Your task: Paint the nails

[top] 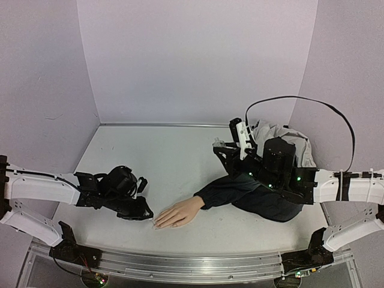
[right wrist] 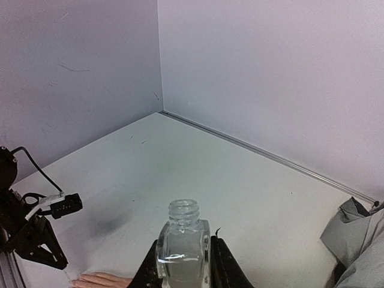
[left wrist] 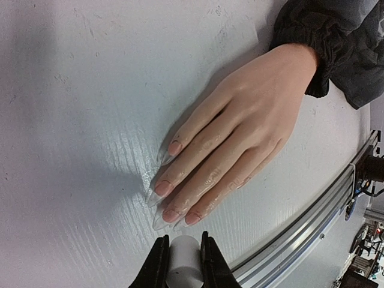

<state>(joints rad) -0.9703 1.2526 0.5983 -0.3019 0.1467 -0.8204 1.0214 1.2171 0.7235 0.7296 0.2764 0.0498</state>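
Here the nails of the mannequin hand lie flat on the table, just ahead of the left gripper, whose fingers are closed on a white cylinder. Well apart, the right gripper clamps an open-necked glass bottle between its fingers.

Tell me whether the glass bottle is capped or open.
Open: the bottle in the right gripper shows a bare threaded neck, no cap.

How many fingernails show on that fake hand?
4 nails in the left wrist view: uppermost, next, third, lowest, nearest the left gripper. The thumbnail is hidden.
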